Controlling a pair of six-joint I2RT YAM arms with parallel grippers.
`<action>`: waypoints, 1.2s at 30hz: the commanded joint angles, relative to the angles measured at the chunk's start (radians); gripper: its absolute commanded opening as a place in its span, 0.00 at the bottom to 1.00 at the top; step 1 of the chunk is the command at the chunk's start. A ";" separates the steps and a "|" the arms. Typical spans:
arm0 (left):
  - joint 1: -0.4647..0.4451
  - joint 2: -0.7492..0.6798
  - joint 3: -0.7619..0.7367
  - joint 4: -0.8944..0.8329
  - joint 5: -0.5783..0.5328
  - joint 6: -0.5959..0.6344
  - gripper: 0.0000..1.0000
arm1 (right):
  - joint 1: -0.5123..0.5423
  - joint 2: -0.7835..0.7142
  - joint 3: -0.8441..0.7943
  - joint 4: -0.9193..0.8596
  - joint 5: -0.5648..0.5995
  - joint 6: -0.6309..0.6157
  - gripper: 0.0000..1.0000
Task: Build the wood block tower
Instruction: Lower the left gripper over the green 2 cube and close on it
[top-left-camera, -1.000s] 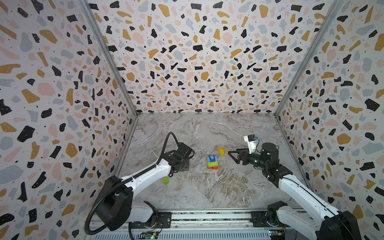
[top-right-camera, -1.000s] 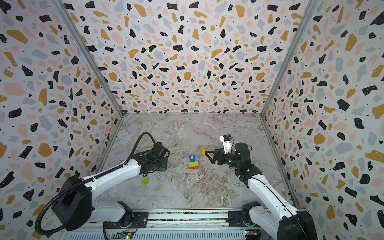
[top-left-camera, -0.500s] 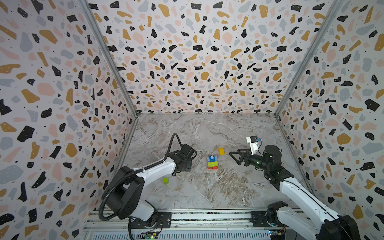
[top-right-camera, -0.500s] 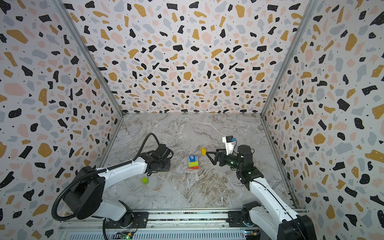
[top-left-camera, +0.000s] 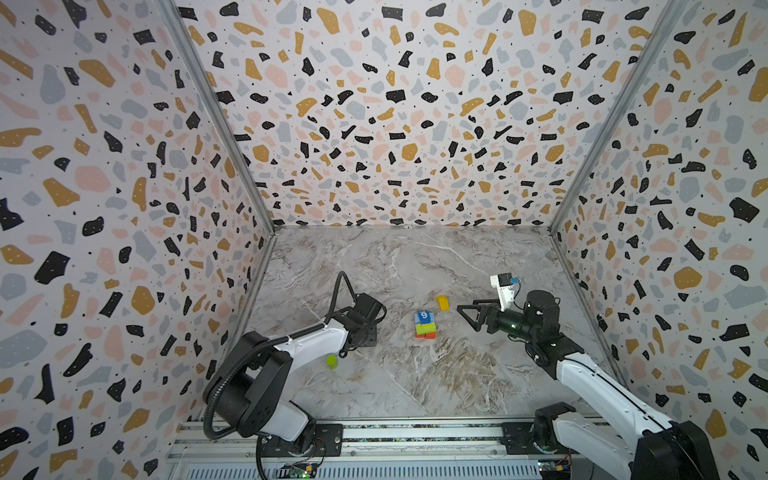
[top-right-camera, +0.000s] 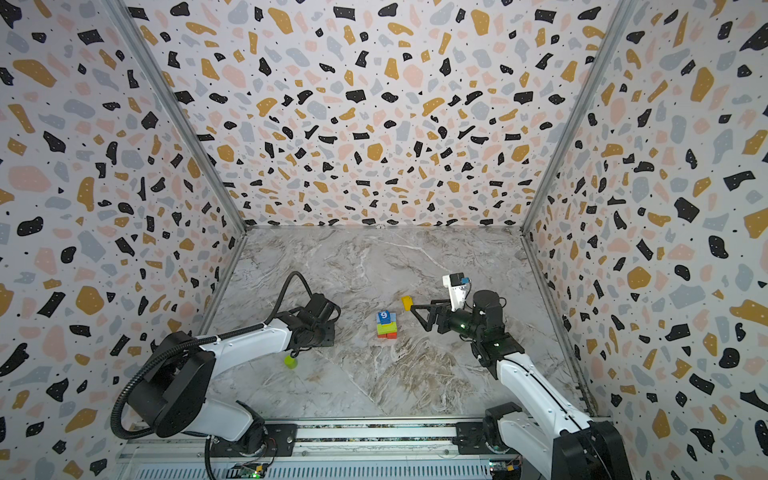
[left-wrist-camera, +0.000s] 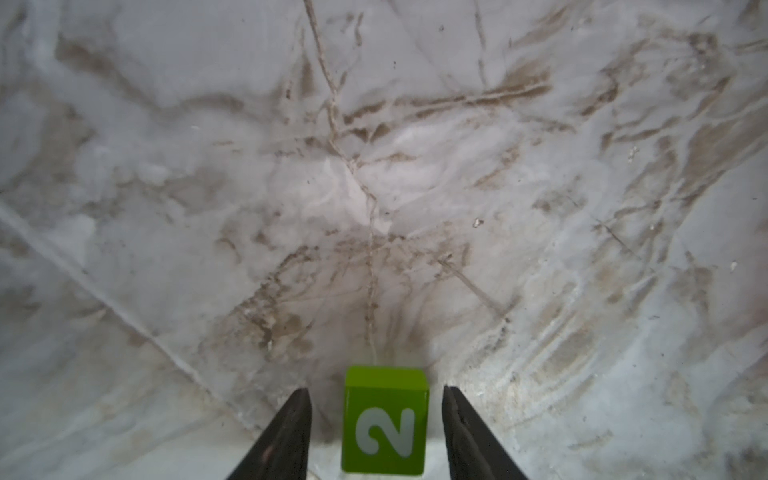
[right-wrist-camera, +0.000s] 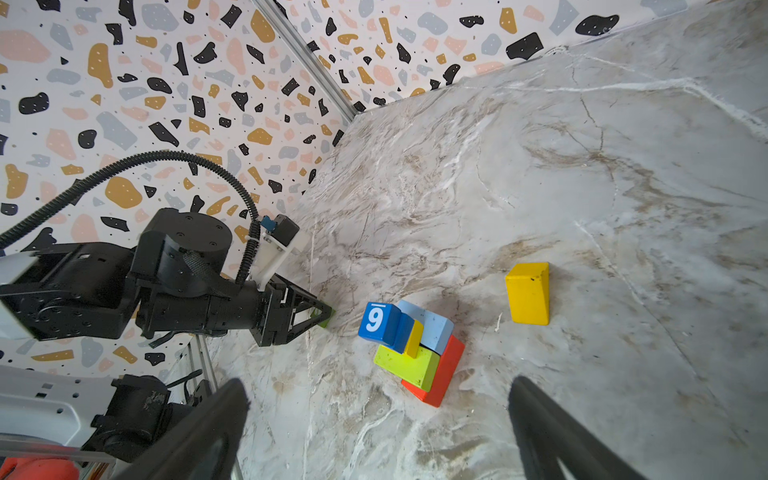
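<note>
The wood block tower (top-left-camera: 424, 324) (top-right-camera: 387, 324) stands mid-floor: a red brick at the bottom, then lime and light blue slabs, a yellow piece and a blue cube marked 9 on top (right-wrist-camera: 376, 322). Of the loose wood blocks, a yellow block (top-left-camera: 443, 302) (right-wrist-camera: 528, 293) lies just behind the tower. A green cube marked 2 (left-wrist-camera: 384, 419) rests on the floor between the fingers of my left gripper (left-wrist-camera: 376, 392) (top-left-camera: 365, 332), which is open, with a gap on each side. My right gripper (top-left-camera: 467, 318) (right-wrist-camera: 378, 388) hovers wide open and empty, right of the tower.
A lime cylinder (top-left-camera: 331, 361) (top-right-camera: 291, 361) stands on the marble floor near my left forearm. Patterned walls enclose the floor on three sides, and a metal rail (top-left-camera: 415, 432) runs along the front.
My left gripper has sunk slightly and its jaws have narrowed around the green cube. The right gripper has opened a little wider and hardly moved.
</note>
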 joint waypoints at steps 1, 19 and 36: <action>0.004 -0.021 -0.020 0.040 0.013 -0.006 0.51 | -0.003 -0.001 0.006 0.015 -0.008 0.006 0.99; 0.015 -0.006 -0.022 0.058 0.016 -0.007 0.42 | -0.003 0.002 0.011 -0.009 0.009 -0.006 0.99; 0.015 0.029 -0.020 0.067 0.022 -0.020 0.34 | -0.003 -0.014 0.000 -0.013 0.010 -0.010 0.99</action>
